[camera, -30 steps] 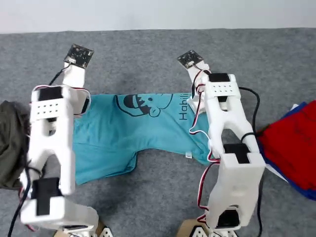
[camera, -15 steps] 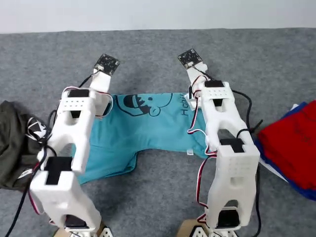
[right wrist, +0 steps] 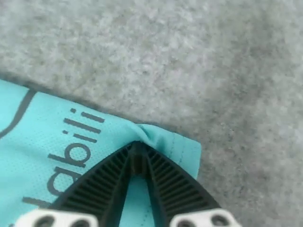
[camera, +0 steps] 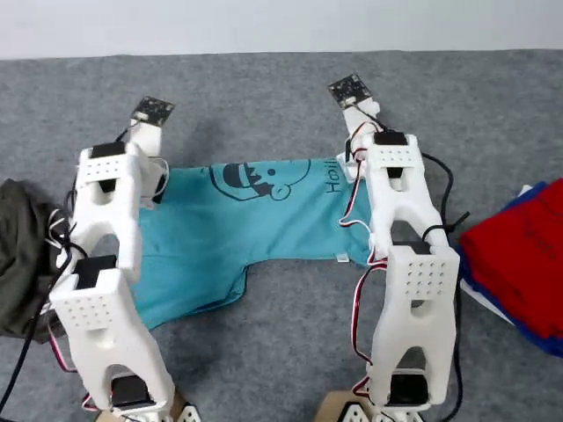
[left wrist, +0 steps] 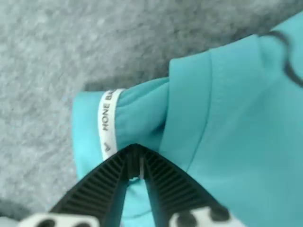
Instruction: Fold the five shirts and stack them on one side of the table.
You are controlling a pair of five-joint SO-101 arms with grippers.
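The shirt is pinched at its far corners by the left gripper and the right gripper, both clamped on its fabric.

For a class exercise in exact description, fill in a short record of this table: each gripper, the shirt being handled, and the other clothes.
left gripper: shut on the teal shirt, pinching a folded edge beside its white label
right gripper: shut on a corner of the teal shirt, next to the printed letters
teal shirt: spread on the grey table between the two arms
dark garment: crumpled beside the left arm
red garment: beside the right arm, lying on a blue garment
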